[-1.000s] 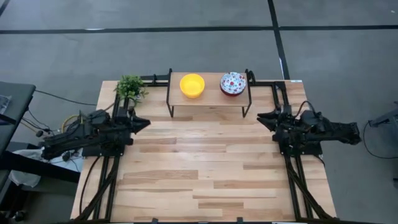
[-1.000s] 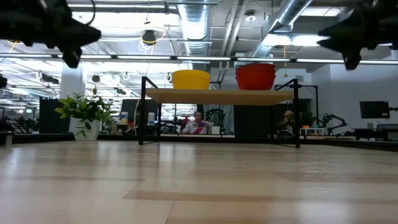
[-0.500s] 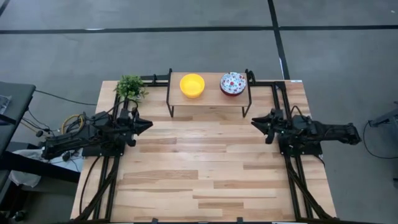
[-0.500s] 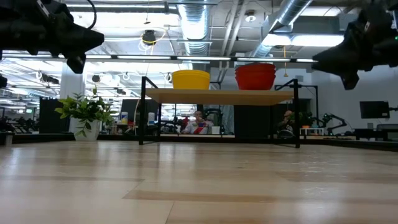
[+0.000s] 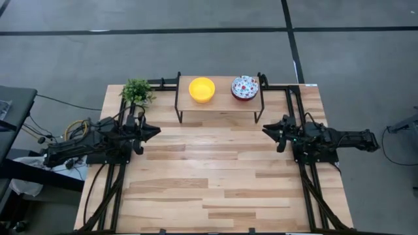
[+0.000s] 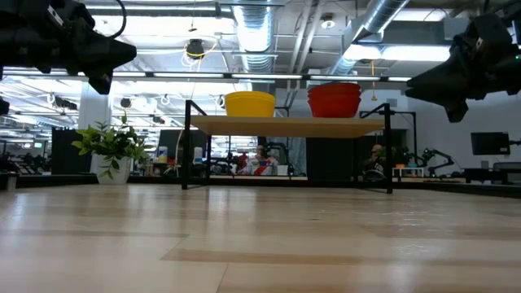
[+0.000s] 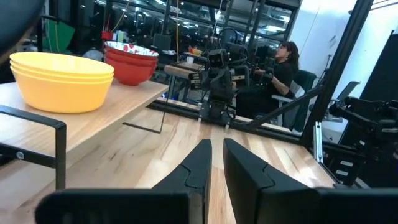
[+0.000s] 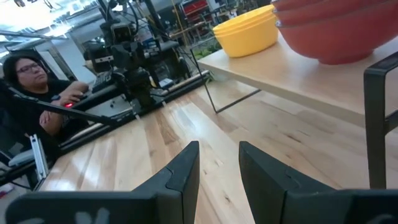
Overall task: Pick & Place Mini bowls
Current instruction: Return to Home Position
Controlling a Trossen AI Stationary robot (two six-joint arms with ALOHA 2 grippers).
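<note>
The mini bowls stand in two stacks on a wooden shelf (image 5: 222, 104) at the table's far edge. A plain yellow stack (image 5: 202, 89) (image 7: 62, 81) is on the shelf's left. A stack (image 5: 245, 87) (image 8: 339, 28) on its right is floral inside and red outside. Each stack rests by its bottom bowl's base on the shelf board. My left gripper (image 5: 157, 130) (image 7: 216, 155) hovers near the table's left edge, pointing level toward the middle, its fingers a narrow gap apart and holding nothing. My right gripper (image 5: 264, 128) (image 8: 219, 155) hovers opposite it, open with nothing between its fingers.
A small potted plant (image 5: 136, 92) stands at the far left corner beside the shelf's black metal leg (image 5: 177, 98). The bare wooden tabletop (image 5: 215, 176) stretches between the two arms and toward the near edge. A person sits beyond the table (image 7: 283, 62).
My right gripper has sunk and reached a little toward the table's middle. My left gripper has sunk slightly. The bowls have stayed put on the shelf.
</note>
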